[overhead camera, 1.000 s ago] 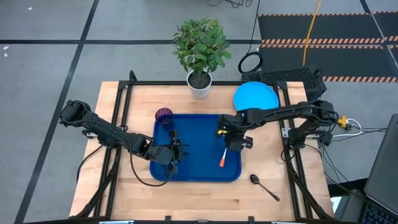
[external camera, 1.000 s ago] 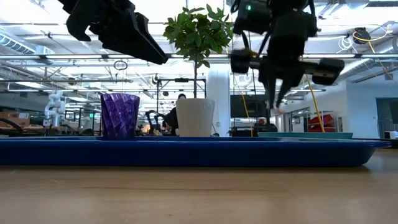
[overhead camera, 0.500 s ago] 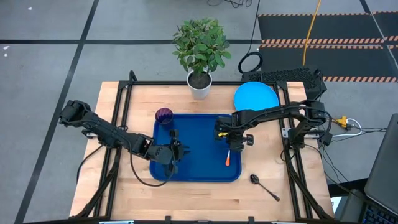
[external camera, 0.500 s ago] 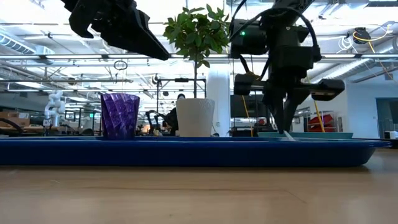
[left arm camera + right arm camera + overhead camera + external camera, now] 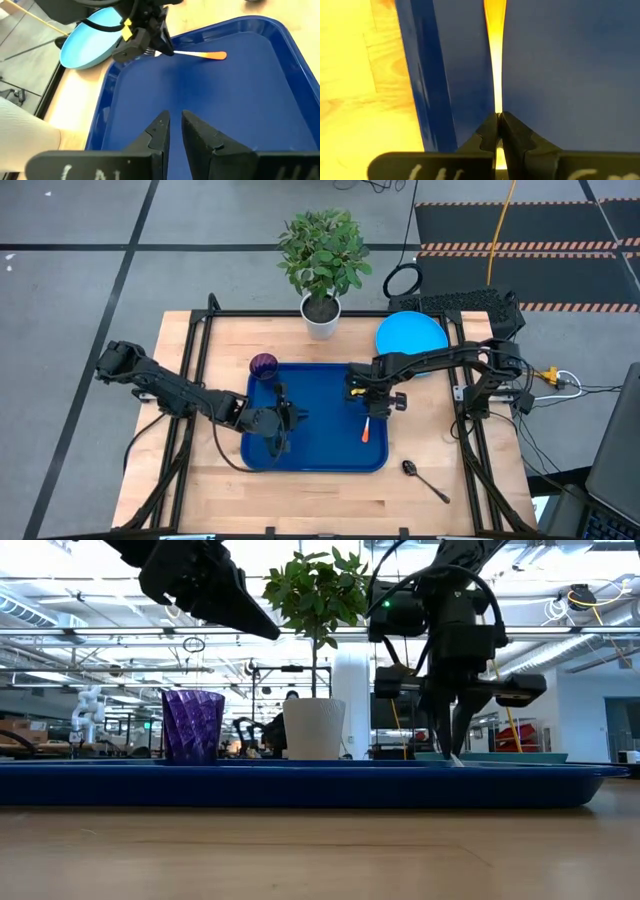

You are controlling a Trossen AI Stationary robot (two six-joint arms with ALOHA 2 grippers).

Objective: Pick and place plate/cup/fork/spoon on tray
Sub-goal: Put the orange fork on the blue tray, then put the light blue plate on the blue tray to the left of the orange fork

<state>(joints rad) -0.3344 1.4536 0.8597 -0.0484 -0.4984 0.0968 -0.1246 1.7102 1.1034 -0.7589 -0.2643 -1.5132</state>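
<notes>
The dark blue tray point(image 5: 330, 458) lies in the middle of the table. The purple cup point(image 5: 263, 365) stands upright in its far left corner. The light-blue plate point(image 5: 411, 335) lies on the table beyond the tray's far right corner. The dark spoon point(image 5: 425, 478) lies on the table near the tray's near right corner. My right gripper point(image 5: 367, 406) is low over the tray's right part, shut on the orange-handled fork point(image 5: 367, 431). My left gripper point(image 5: 287, 420) hovers over the tray's left part, empty, its fingers close together point(image 5: 175, 125). My right gripper pinches the fork between its two fingers at the end of the orange handle next to the metal neck point(image 5: 496, 106). The fingers point down from above. The handle point(image 5: 212, 55) runs away from them toward the table's near edge, low along the tray floor.
A white pot with a green plant point(image 5: 322, 315) stands at the table's far edge behind the tray. A black frame runs along the table's left and right sides. Bare wood shows left of the tray and along the near edge.
My right gripper has gone down with the fork and a little toward the table's right edge. The fork has turned from a slant until its handle points at the near edge, low in the tray. My left gripper has drifted slightly toward the right.
</notes>
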